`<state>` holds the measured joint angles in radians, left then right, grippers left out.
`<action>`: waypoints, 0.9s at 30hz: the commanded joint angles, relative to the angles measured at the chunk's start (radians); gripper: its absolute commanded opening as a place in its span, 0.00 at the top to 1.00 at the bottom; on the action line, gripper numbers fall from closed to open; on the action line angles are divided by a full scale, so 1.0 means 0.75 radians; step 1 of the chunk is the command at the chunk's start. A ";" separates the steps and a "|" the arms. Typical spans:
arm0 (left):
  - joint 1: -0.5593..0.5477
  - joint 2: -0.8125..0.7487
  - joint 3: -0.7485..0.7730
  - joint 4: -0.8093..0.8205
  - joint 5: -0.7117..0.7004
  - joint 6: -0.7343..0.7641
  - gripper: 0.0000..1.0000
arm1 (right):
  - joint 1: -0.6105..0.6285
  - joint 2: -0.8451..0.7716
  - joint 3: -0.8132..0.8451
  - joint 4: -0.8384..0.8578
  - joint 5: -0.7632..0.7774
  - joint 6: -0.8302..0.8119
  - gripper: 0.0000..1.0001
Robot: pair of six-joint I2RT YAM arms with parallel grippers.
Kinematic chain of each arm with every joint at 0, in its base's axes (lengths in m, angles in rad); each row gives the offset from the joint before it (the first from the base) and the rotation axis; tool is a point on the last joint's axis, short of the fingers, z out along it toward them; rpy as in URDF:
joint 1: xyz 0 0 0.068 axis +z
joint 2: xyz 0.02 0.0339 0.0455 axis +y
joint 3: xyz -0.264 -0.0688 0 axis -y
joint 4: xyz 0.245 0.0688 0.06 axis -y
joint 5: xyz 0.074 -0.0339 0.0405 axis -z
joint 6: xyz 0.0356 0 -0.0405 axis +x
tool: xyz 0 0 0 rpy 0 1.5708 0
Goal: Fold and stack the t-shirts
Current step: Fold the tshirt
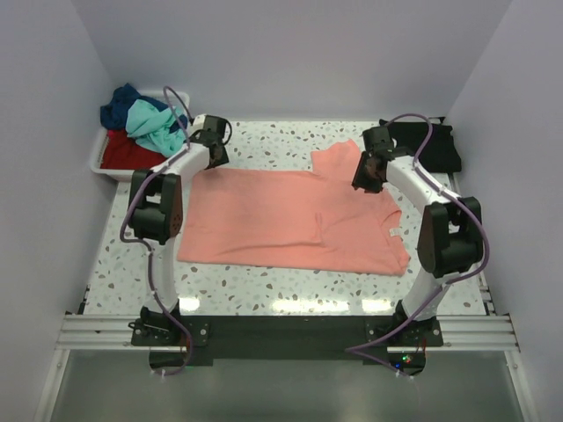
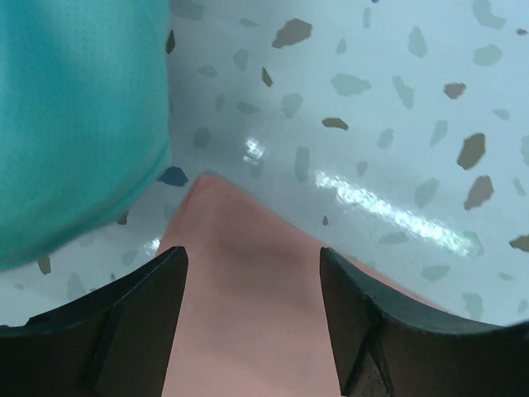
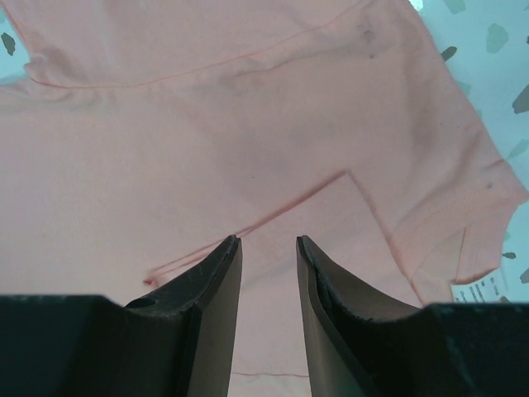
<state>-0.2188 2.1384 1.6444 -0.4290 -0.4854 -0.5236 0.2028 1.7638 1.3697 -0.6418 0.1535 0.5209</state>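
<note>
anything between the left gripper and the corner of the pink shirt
Nothing visible. The left gripper hangs open right over the corner of the salmon-pink shirt, with only that cloth showing between its fingers. The teal shirt hangs close beside it but does not cover that corner.

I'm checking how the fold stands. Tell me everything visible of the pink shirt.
The pink shirt is plain salmon, soft thin cloth, lying flat on the table between the arms. A short sleeve points to the far side at its right; a white label shows at its right edge. The left gripper stands open over its far-left corner, the right gripper over the body near the sleeve's base; whether they touch it is unclear.
</note>
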 commanded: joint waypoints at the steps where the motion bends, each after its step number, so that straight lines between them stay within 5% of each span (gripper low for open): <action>1: 0.105 0.027 0.072 -0.011 -0.012 -0.008 0.31 | 0.018 0.021 0.068 0.054 -0.002 -0.015 0.63; 13: 0.236 0.092 0.059 0.073 0.240 0.019 0.36 | 0.036 0.141 0.119 0.023 0.002 -0.005 0.64; 27: 0.245 0.231 0.215 -0.093 0.169 0.009 0.53 | 0.045 0.225 0.203 -0.024 0.026 0.013 0.66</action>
<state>-0.0788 2.2799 1.7786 -0.4385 -0.3088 -0.5114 0.2295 1.9209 1.4773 -0.6399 0.1467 0.5171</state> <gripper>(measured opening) 0.470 0.352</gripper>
